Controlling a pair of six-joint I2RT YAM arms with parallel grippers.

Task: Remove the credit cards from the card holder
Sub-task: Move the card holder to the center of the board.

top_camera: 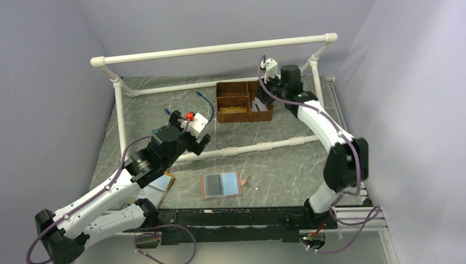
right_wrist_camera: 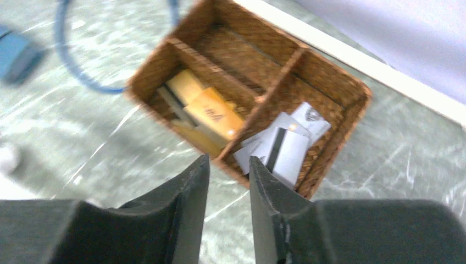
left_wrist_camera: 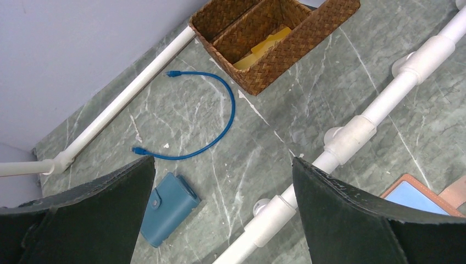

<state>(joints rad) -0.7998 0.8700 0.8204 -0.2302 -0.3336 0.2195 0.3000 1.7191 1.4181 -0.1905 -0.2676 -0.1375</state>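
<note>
The card holder (top_camera: 221, 185) lies open and flat on the table's near middle, with a reddish-brown rim and grey-blue lining; one corner (left_wrist_camera: 416, 194) shows in the left wrist view. Yellowish-tan credit cards (right_wrist_camera: 210, 111) (left_wrist_camera: 261, 46) lie in one compartment of a woven basket (top_camera: 243, 102), and white cards (right_wrist_camera: 287, 147) lie in the compartment beside them. My right gripper (top_camera: 261, 102) (right_wrist_camera: 229, 165) hangs over the basket's near rim, jaws a narrow gap apart with nothing between them. My left gripper (top_camera: 201, 143) (left_wrist_camera: 223, 162) is wide open and empty above the white pipe, left of the card holder.
A white pipe frame (top_camera: 250, 148) crosses the table and rises at the back. A blue cable (left_wrist_camera: 221, 122) and a closed blue wallet (left_wrist_camera: 167, 209) lie at the back left. An orange-rimmed glossy panel (top_camera: 157, 187) lies under the left arm.
</note>
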